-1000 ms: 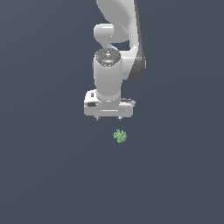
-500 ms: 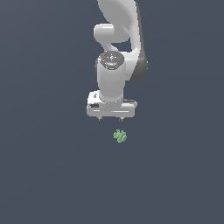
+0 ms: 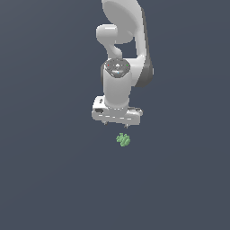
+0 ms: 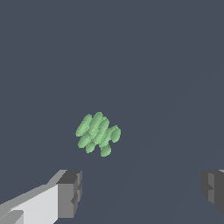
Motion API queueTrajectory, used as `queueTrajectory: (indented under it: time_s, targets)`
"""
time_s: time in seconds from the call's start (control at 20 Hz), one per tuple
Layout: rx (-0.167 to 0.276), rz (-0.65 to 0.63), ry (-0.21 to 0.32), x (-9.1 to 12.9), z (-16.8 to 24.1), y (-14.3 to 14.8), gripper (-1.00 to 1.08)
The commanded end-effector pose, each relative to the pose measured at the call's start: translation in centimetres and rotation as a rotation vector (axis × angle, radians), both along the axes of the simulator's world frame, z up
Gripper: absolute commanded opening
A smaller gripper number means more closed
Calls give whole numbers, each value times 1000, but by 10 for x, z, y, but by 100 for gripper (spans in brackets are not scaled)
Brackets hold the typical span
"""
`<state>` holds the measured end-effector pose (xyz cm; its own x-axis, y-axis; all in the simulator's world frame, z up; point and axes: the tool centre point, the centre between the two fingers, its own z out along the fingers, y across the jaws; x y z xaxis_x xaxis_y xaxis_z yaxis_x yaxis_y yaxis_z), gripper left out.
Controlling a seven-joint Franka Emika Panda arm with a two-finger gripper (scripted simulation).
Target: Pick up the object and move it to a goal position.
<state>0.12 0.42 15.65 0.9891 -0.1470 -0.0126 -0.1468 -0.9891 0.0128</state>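
The object (image 3: 123, 139) is a small light-green cluster of short rod-like knobs lying on the flat dark grey floor. It also shows in the wrist view (image 4: 97, 133). My white gripper (image 3: 117, 123) hangs above it, slightly toward the exterior view's left, with a gap between them. In the wrist view the two dark fingertips (image 4: 70, 192) stand wide apart and hold nothing. The gripper (image 4: 142, 192) is open and the object lies ahead of the fingers, nearer to one of them.
The plain dark grey floor (image 3: 54, 179) stretches all around. The white arm (image 3: 123, 40) rises behind the gripper in the exterior view. No goal marker shows.
The gripper has come down toward the object and shifted slightly to the exterior view's right. The object has not moved.
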Motion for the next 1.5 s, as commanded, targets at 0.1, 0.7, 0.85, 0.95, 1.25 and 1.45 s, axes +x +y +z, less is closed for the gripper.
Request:
queueTrajectory:
  time_s: [0.1,0.7,0.85,0.95,1.25,1.45]
  targets:
    - [3,-97,-3,3,-11,8,100]
    - [7,-396,-11,12,-46,30,100]
    - [7,-453,-13,13,-53,34,100]
    - [7,-485,-14,14,-56,36,100]
    - [7,-548,-16,15,-64,41,100]
    - [7,-564,-17,16,-66,42,100]
